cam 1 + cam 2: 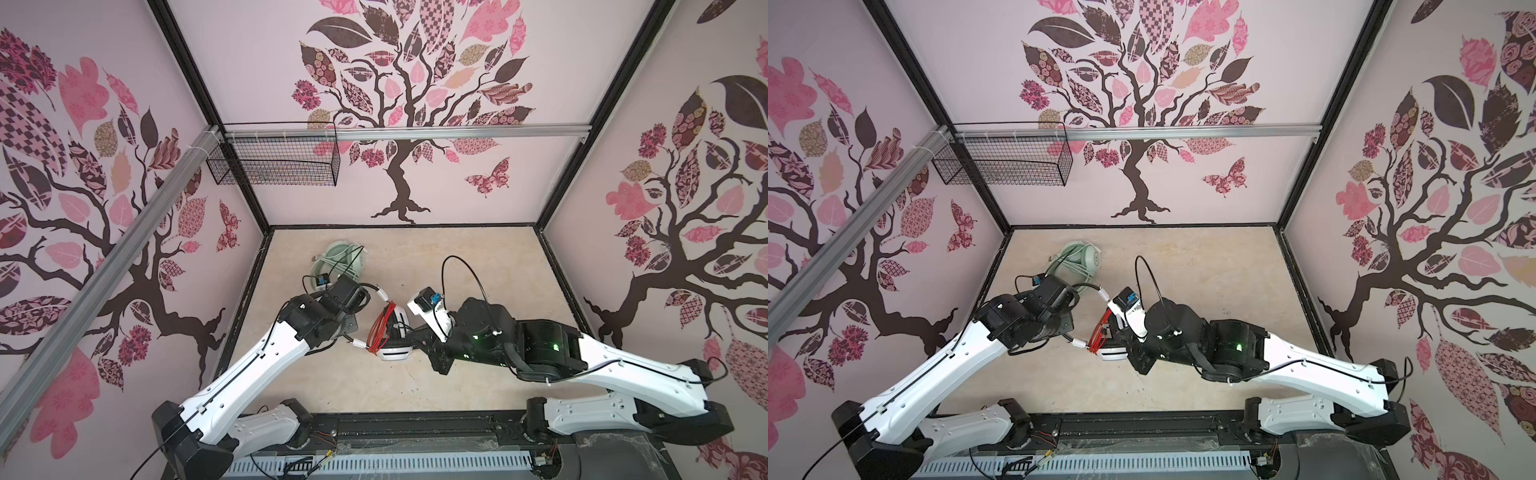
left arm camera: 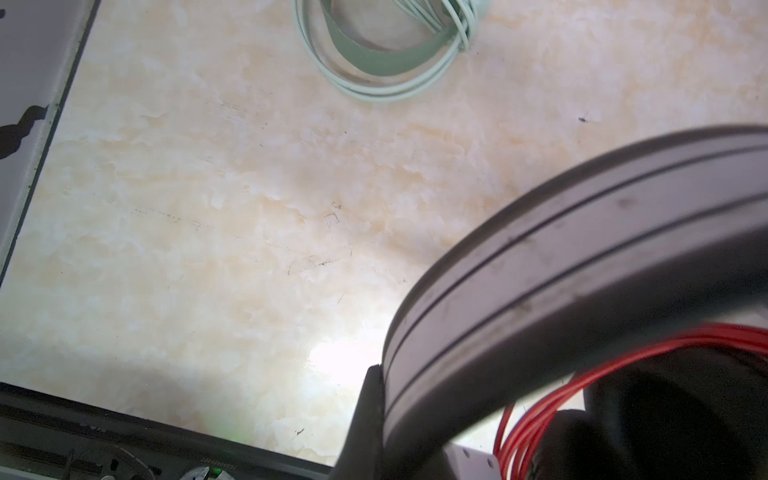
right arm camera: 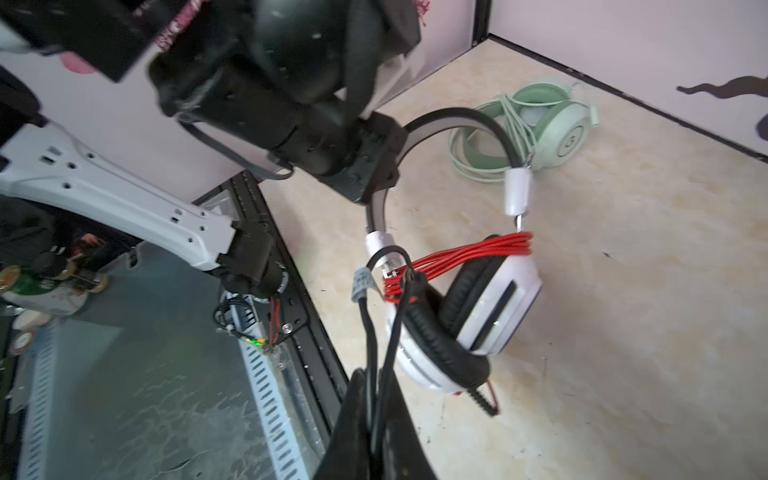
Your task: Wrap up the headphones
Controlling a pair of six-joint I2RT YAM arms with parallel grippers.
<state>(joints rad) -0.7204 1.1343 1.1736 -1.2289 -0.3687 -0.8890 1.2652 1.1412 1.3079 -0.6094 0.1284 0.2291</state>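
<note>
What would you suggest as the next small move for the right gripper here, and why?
Probably the right gripper should carry the black cord end it is shut on around the red cord bundle and tuck it in. The left gripper is shut on the band of the white-and-black headphones, the red cord is already wound across them, and only this black end hangs loose.

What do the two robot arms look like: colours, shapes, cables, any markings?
Both the left arm and the right arm have long white plastic shells between bulky black joint housings. A thin black cable runs along each shell, held by clips. Small green lights glow on the right arm's housings.
</note>
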